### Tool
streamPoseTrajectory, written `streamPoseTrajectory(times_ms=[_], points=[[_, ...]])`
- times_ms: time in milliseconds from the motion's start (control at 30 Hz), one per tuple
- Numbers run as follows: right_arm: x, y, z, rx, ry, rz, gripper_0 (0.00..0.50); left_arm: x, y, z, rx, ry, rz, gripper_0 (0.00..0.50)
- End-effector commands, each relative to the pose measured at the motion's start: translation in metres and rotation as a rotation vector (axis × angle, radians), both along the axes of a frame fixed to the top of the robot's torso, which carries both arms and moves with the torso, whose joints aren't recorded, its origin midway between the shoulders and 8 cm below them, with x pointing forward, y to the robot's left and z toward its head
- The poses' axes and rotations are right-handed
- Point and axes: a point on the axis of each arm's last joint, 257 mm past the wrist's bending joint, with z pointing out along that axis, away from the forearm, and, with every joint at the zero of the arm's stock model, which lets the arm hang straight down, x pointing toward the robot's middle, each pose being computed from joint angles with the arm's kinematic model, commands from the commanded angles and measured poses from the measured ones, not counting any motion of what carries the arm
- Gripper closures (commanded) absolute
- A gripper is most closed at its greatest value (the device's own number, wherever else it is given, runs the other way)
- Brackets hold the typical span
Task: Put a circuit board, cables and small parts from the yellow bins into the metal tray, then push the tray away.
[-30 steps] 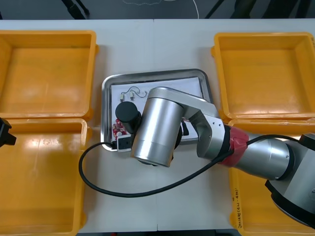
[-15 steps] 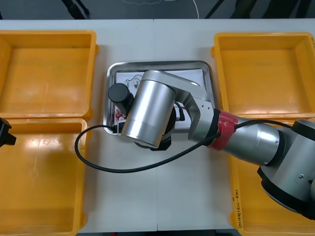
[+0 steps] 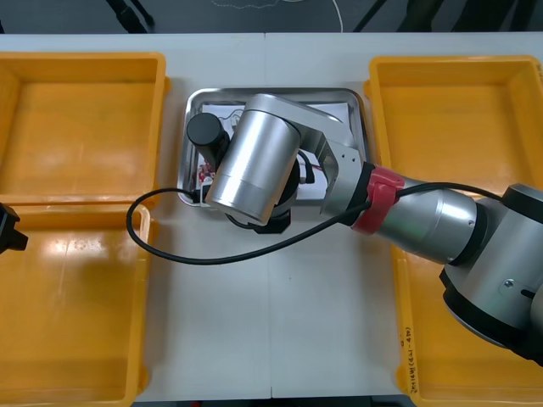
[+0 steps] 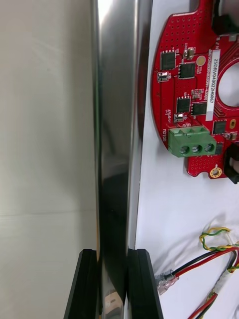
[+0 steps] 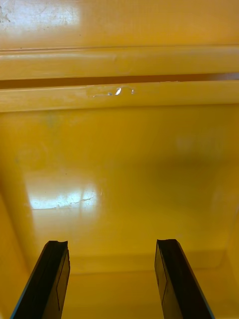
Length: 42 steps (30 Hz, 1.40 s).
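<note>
The metal tray point(image 3: 360, 108) lies between the bins, far up the table, white inside and largely covered by my right arm. My right gripper point(image 4: 113, 294) is shut on the tray's near rim point(image 4: 117, 149), one finger outside and one inside. On the white liner beyond the fingers lie a round red circuit board point(image 4: 196, 94) with a green connector and a red and yellow cable point(image 4: 219, 256). A sliver of the board point(image 3: 204, 175) shows beside the arm. At the left my left gripper point(image 5: 112, 284) hangs open over the near left yellow bin point(image 5: 119, 164), holding nothing.
Two yellow bins stand at the left point(image 3: 81, 127) point(image 3: 68, 314) and two at the right point(image 3: 458, 127) point(image 3: 417, 339); their visible floors are bare. The arm's own black cable point(image 3: 170, 250) loops over the table in front of the tray.
The tray has slid away toward the table's far edge with my right gripper on its rim, and the right arm stretched forward. The left arm has not moved.
</note>
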Motion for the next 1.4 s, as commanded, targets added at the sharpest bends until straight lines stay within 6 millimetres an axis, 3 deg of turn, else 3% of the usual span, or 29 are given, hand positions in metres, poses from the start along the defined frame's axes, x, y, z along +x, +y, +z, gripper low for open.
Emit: streamPoseTrajectory(times_ms=[33, 900, 1400], points=[[0.014, 0.030, 0.037, 0.025, -0.065, 0.082, 0.500, -0.003, 0.018, 0.016, 0.091, -0.021, -0.071, 0.000], [0.079, 0.023, 0.070, 0.043, -0.198, 0.051, 0.500, -0.003, 0.018, 0.016, 0.091, -0.021, -0.071, 0.000], [0.101, 0.029, 0.089, 0.083, -0.282, 0.066, 0.500, -0.003, 0.018, 0.016, 0.091, -0.021, -0.071, 0.000]])
